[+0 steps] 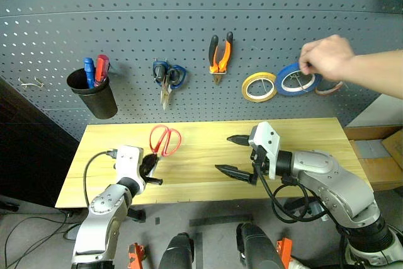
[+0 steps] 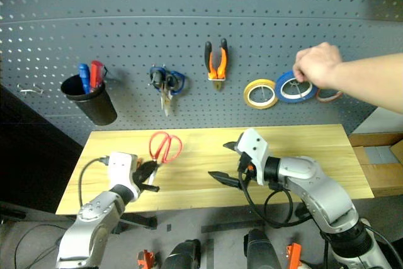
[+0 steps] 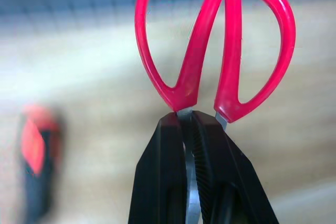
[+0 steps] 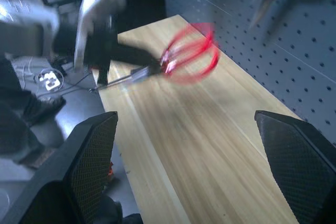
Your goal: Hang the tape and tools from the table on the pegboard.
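— What's the left gripper (image 1: 153, 163) got?

— It's clenched on the steel blades of the red-handled scissors (image 1: 165, 140), handles pointing up toward the pegboard (image 1: 189, 36). You see them low and left of centre in the head view, lifted just over the table (image 1: 302, 137).

— And the right gripper (image 1: 234, 154)?

— Spread wide, holding nothing, hovering mid-frame above the wood.

— How should it hang them?

— I'd say keep the finger loops upright and open toward the board, then thread one loop over a free hook; gripping by the blades leaves the loops clear. A slow approach, since the scissors could pivot in that narrow pinch.

— Any containers?

— A black cup (image 1: 94, 96) on the board's left, holding blue and red screwdrivers (image 1: 96, 70). A person's hand (image 1: 326, 56) is at the blue roll (image 1: 296, 80), upper right, beside the yellowish tape (image 1: 259, 87), which is already hung.
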`<state>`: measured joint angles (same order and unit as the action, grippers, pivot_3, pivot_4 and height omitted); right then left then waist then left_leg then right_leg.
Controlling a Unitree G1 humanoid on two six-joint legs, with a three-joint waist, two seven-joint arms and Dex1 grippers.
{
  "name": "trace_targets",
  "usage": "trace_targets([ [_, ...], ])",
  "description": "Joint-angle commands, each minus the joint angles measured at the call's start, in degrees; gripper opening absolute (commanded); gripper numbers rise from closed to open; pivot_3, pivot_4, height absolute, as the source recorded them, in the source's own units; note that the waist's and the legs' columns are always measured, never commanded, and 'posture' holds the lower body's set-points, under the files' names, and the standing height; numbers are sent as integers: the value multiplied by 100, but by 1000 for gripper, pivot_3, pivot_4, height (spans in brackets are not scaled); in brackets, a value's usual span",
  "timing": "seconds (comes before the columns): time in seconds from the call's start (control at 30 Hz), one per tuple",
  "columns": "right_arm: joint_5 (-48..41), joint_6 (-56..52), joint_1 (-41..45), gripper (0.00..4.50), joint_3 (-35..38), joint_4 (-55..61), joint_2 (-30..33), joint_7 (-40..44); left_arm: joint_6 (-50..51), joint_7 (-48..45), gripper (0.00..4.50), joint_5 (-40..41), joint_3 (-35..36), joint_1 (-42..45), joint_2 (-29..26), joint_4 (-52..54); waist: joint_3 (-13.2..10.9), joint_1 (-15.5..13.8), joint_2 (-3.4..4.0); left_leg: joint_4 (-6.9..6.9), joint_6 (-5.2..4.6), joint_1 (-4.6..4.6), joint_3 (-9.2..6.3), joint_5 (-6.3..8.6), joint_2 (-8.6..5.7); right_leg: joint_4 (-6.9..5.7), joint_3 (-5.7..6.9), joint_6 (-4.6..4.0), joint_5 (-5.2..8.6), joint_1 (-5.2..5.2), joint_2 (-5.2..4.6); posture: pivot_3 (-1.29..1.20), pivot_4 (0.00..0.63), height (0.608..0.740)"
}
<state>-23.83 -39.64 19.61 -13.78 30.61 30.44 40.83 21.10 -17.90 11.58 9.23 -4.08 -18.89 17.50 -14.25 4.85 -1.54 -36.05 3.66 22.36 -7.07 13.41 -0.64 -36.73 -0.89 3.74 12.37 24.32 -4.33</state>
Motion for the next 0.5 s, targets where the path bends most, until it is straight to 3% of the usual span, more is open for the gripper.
trace_targets([
  [0.03,25,260,127,4500,0,79,-63,78,-702,199,47,-324,-9,-235,47,666,2,4,-2,0,1,-1,3,1,1,0,-3,0,0,0,0,-145,169,740],
  [0.27,127,441,322,4500,18,-159,-108,126,-1252,305,47,-723,63,22,-143,1368,18,-12,-16,-6,1,-2,3,0,14,-6,-1,-6,-4,-1,18,-129,159,740],
  [0.5,153,525,563,4500,-31,-301,-329,123,-933,484,47,-616,93,1003,-78,1012,27,-11,-18,-11,0,-4,3,0,14,-10,-2,-5,-6,-2,21,-129,159,740],
])
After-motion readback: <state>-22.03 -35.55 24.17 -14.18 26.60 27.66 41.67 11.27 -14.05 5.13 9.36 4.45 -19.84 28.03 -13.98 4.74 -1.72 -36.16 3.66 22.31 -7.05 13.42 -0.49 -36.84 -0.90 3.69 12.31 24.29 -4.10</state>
